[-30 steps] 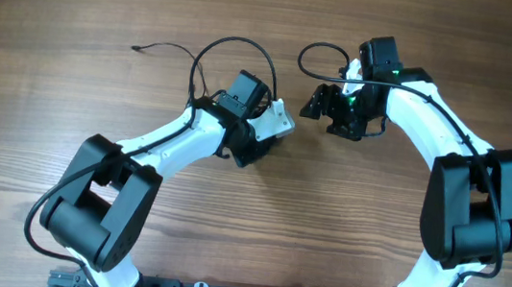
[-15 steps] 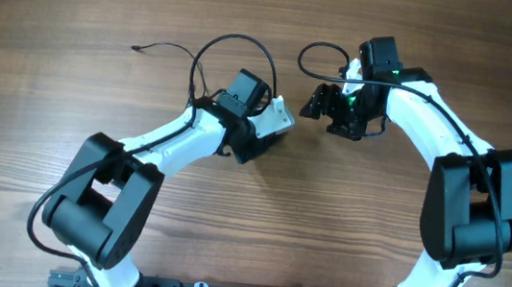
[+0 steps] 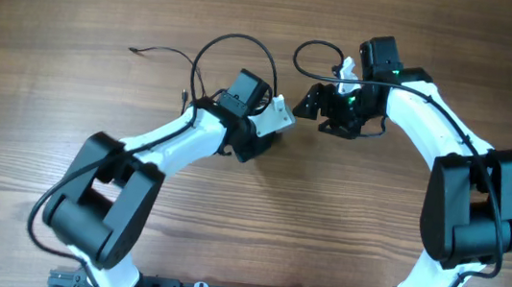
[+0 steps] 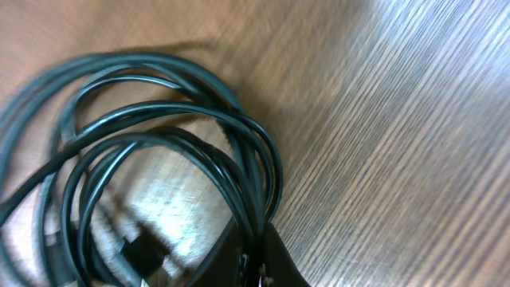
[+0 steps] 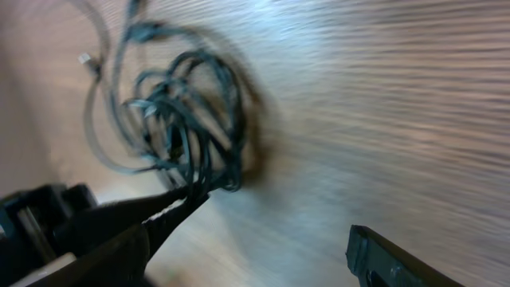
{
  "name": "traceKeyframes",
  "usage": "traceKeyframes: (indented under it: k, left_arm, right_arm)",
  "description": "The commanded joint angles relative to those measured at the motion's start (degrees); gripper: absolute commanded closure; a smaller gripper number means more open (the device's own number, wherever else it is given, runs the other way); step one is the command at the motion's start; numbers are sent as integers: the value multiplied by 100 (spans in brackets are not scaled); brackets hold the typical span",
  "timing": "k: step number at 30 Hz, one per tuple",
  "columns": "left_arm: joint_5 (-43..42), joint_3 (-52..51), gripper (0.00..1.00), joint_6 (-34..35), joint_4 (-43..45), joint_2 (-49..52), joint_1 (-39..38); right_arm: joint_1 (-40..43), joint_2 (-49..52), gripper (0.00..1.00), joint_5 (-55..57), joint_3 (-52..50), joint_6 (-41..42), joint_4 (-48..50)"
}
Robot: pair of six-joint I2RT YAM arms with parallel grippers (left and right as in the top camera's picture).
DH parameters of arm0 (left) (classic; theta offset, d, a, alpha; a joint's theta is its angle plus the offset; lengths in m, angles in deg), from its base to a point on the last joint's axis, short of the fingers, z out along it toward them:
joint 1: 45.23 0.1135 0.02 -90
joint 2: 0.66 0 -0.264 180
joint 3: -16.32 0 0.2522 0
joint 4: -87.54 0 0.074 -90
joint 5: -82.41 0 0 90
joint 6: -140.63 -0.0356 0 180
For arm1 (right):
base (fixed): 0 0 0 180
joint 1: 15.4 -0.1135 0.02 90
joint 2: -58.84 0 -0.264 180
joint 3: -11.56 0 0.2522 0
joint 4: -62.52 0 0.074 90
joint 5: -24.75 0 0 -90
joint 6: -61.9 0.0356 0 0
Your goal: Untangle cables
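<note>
Right wrist view: left gripper (image 4: 259,259) clamps the coiled cables (image 4: 253,171); right gripper (image 5: 279,217) gapes beside them.

Table (image 3: 59,5): brown wood with fine straight grain, smooth, with a satin finish that catches pale glare in both wrist views. Cables (image 4: 159,135): thin cords in a smooth black sheath, plastic or rubber-like, slightly glossy, with soft highlights along the loops. Left arm (image 3: 174,139) and right arm (image 3: 433,115): smooth white shells, apparently plastic and faintly glossy, joined by matt black housings; the right gripper (image 5: 276,214) has fingers (image 5: 135,223) of a dark matt material, whether plastic or coated metal cannot be told.
</note>
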Motion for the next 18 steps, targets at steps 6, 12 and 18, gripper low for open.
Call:
traceKeyframes:
  k: [6, 12, 18]
  left_arm:
    - [-378, -24, 96, 63, -173, -901, 490]
    - [-1775, -22, 96, 599, -81, -914, 1075]
    - [-2640, -22, 96, 1095, -61, -1305, 1770]
  right_arm:
    - [-39, -68, 36, -940, -4, 160, 33]
    - [-306, -68, 45, -911, -4, 299, 315]
    - [-730, -68, 48, -675, -4, 553, 809]
